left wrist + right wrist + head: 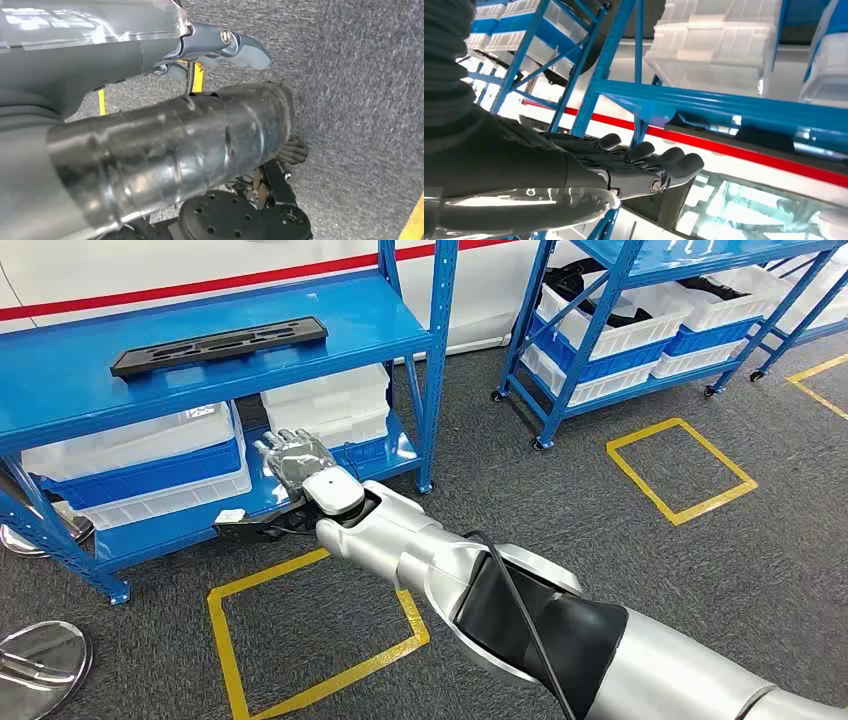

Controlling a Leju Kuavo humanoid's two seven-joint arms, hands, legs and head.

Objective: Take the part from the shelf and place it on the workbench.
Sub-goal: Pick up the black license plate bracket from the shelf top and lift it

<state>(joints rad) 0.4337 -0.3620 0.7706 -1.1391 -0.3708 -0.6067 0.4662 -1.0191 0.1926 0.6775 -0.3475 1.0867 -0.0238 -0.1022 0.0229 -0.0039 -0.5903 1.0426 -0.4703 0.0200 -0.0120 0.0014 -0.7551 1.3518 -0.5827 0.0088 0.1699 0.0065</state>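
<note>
Head view, upper left: long flat black moulded plastic part [219, 345] lies on the top deck of the blue steel shelf unit [60, 390], running lengthwise along it, w/ nothing touching it. Below it, stacked white and blue plastic bins [150, 468] sit on the lower deck. Lower left corner: round grey metal base [40, 660] on the dark carpet, beside a yellow taped floor square [312, 640].

Centre: right hand [295, 458], silver w/ dark fingers, is raised in front of the lower deck, well below the part, fingers spread, holding nothing. Right wrist view agrees: fingers [649, 155] extended, palm empty. Silver arm runs off to lower right.

Upper right: second blue shelf unit [600, 330] w/ more white bins; another yellow square on the floor.

Left hand [225, 47] in the left wrist view hangs over carpet; only a bit of it shows, so can't tell if spread or curled.

Handling, as a guess: part looks stiff, light, thin, prob. smooth, so could slip. Length means it'll tip if taken at one end. Best grip near mid-length, across the narrow width, thumb under front edge.
</note>
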